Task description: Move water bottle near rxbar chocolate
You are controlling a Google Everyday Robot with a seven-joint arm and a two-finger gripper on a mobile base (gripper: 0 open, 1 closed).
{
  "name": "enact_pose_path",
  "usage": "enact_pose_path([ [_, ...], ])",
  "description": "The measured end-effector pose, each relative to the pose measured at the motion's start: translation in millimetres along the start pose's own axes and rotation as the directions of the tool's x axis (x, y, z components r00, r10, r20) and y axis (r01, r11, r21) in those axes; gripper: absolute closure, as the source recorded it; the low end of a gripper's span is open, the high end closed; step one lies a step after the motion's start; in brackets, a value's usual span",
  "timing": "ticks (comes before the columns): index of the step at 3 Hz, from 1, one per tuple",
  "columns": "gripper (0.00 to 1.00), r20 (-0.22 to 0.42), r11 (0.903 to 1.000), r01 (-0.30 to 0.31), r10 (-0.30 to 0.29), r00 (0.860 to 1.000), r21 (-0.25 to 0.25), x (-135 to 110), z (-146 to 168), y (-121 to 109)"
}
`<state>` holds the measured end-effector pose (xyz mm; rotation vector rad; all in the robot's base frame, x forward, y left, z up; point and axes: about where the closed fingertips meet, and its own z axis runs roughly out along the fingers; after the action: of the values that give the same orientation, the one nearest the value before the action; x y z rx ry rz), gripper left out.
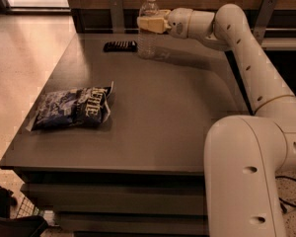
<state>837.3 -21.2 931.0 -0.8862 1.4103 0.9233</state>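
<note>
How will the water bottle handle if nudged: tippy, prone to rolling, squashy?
The water bottle, held by the gripper at the table's far end beside the rxbar chocolate, is tall and narrow, so probably tippy. Its round body would likely roll if toppled. Its thin-looking clear plastic may flex when squeezed.

Dark table (pixel 177 117) under chip bag (pixel 71 108), rxbar chocolate (pixel 120 46), water bottle (pixel 148 43); end effector (pixel 149 23) around bottle.

White arm (pixel 246 58), yellowish hand (pixel 148 23) at tip
</note>
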Motion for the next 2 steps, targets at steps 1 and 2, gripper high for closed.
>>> enact_pose_path([
  [1,1.00,0.019,0.9997,-0.024,0.024,1.000,-0.001,10.8,-2.5,0.5],
  [2,1.00,0.019,0.9997,-0.024,0.024,1.000,-0.001,8.4,-2.5,0.6],
])
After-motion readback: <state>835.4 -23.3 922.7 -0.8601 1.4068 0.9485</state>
